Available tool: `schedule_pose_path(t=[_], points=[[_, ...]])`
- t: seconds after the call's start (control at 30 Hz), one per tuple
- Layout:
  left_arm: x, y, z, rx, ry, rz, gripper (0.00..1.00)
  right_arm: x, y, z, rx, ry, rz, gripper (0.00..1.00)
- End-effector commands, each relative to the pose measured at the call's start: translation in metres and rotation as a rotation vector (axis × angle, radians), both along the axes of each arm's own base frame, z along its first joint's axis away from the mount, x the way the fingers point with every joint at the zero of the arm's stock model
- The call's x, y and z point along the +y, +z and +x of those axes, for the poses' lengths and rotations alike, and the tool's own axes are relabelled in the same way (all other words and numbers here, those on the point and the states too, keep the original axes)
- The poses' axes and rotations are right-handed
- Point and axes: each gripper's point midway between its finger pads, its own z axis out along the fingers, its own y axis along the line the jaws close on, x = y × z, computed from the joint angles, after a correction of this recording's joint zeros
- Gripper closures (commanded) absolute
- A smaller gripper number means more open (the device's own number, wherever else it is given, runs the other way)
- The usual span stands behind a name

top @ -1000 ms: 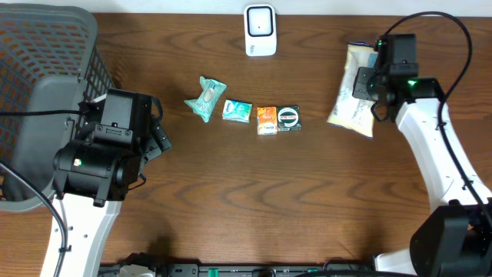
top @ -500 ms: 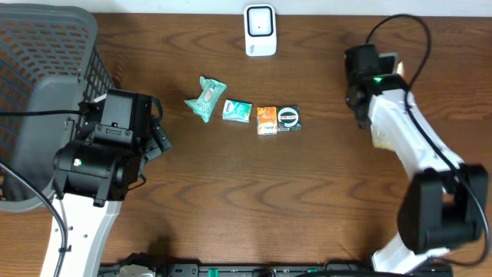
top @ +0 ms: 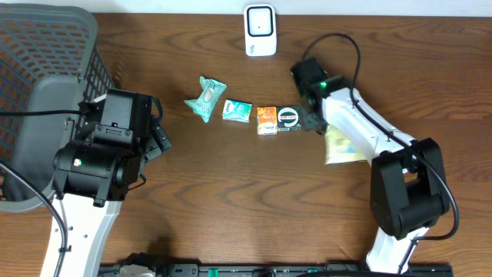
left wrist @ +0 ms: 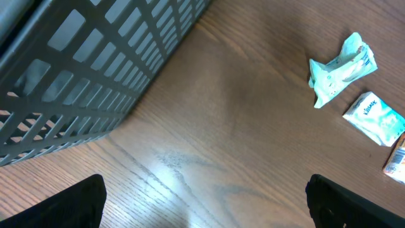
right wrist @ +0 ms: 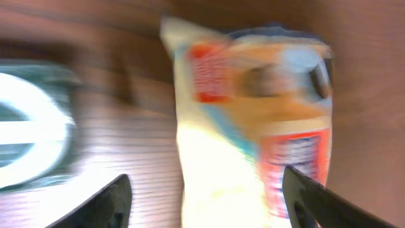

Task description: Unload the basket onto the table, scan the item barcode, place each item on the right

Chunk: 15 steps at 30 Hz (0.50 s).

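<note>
On the wooden table (top: pixel 231 192) the snack bag (top: pixel 342 150) lies long axis far-to-near, the right end effector (right wrist: pixel 205 183) open over it.

The right wrist view is blurred, so the print on the cream plastic snack bag (right wrist: pixel 253 126) cannot be read; the dark green packet with a white ring (right wrist: pixel 31 133) is cut off at its left edge; overhead, the right arm (top: pixel 361 127) hides part of that bag; the grey plastic lattice basket (top: pixel 38 69) runs off the left edge; the small orange packet (left wrist: pixel 398 166) is clipped in the left wrist view.
</note>
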Motion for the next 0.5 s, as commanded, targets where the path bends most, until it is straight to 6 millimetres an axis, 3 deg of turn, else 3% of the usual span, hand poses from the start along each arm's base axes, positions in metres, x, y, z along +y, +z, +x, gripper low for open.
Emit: schedule_pose_path(t=[0.0,0.1,0.2,0.23,0.3,0.47], points=[[0.005,0.002,-0.001,-0.005,0.018,0.016,0.0,0.029,0.043,0.019,-0.055,0.025,0.147,0.16],[0.005,0.002,-0.001,-0.005,0.018,0.016,0.0,0.013,0.073,0.028,-0.078,-0.006,0.121,0.06],[0.005,0.002,-0.001,-0.005,0.018,0.016,0.0,-0.011,0.079,0.027,-0.051,-0.039,0.111,0.02],[0.005,0.002,-0.001,-0.005,0.018,0.016,0.0,-0.024,0.072,0.021,0.002,-0.036,0.119,0.02],[0.005,0.002,-0.001,-0.005,0.018,0.016,0.0,-0.031,0.061,0.013,0.063,-0.021,0.155,0.02],[0.005,0.002,-0.001,-0.005,0.018,0.016,0.0,-0.038,0.005,-0.012,0.183,-0.035,0.321,0.03]])
